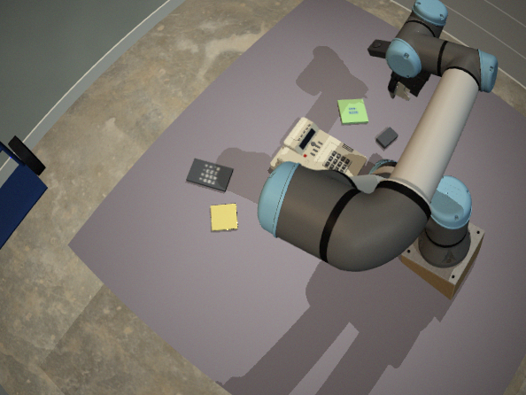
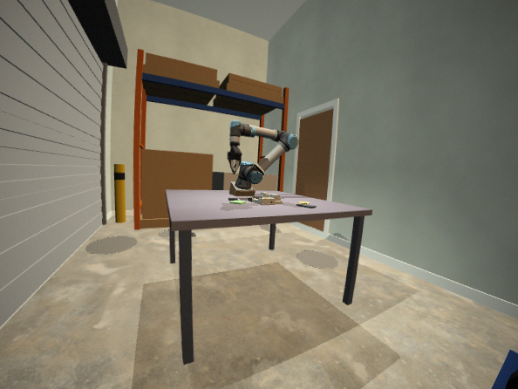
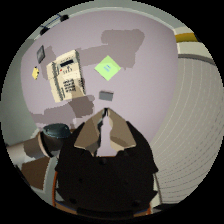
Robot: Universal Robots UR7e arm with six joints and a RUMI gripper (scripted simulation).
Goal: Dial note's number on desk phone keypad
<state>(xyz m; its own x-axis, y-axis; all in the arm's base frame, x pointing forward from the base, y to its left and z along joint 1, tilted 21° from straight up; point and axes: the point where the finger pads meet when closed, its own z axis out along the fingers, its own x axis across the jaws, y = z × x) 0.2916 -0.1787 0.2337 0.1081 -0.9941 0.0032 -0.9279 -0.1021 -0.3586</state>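
Note:
The beige desk phone [image 1: 320, 148] lies on the grey table, its dark keypad [image 1: 341, 160] partly hidden by my arm's elbow; the handset side is hidden there too. The phone also shows in the wrist view [image 3: 65, 80]. A green note [image 1: 352, 111] with blue writing lies just beyond the phone, also in the wrist view [image 3: 107, 67]. My gripper [image 1: 400, 94] [image 3: 106, 108] hangs high above the table, off to the side of the green note, fingers shut and empty. In the exterior view the gripper [image 2: 234, 165] hangs well above the table.
A small dark grey block [image 1: 386, 137] lies beside the phone. A black keypad-like device [image 1: 209, 174] and a yellow note pad [image 1: 224, 217] lie further along the table. My arm's base [image 1: 444, 257] stands on a wooden block at the table's edge.

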